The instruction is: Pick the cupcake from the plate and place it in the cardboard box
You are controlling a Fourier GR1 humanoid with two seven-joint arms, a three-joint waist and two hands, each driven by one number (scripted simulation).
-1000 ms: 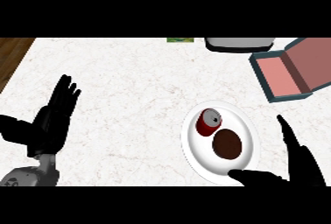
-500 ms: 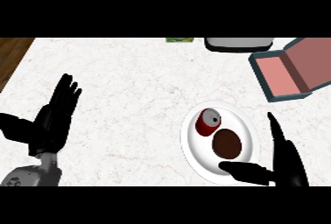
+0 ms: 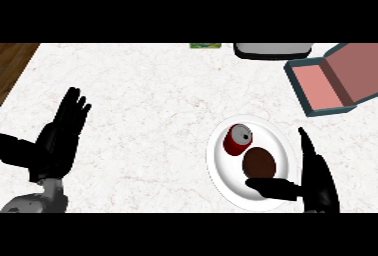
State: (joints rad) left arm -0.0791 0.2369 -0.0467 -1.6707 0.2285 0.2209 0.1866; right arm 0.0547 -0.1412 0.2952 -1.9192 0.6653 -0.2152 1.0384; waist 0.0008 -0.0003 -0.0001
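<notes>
The right robot hand [image 3: 316, 175] is held open beside the cupcake [image 3: 259, 163] on the plate [image 3: 221, 172], thumb beneath it.

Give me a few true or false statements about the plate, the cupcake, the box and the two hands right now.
1. The cupcake lies on the white plate. True.
2. A red can lies inside the cardboard box. False: it lies on the plate beside the cupcake.
3. The right hand is open at the plate's right edge. True.
4. The left hand holds the cupcake. False: it rests open at the left, holding nothing.
</notes>
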